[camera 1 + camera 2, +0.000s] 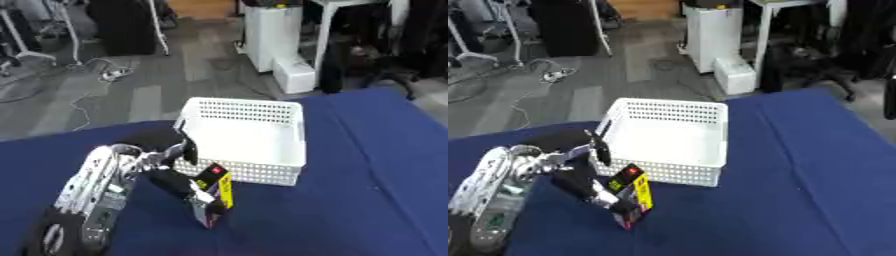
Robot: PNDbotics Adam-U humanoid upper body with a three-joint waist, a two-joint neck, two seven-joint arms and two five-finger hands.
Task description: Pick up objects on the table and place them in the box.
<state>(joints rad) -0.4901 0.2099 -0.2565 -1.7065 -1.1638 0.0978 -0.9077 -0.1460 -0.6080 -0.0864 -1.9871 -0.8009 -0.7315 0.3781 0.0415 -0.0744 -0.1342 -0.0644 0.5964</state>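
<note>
While the left hand (179, 182) has its fingers curled round a small black, yellow and red carton (213, 192), the carton stands tilted on the blue tabletop (350, 200), just in front of the white basket (248, 140), close to its near wall.

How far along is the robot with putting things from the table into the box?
Done: nothing yet; the white box looks empty. In hand: the left hand grips a small black, yellow and red carton on the blue table, just in front of the box. Left: lifting the carton into it. The right hand is not in view.
</note>
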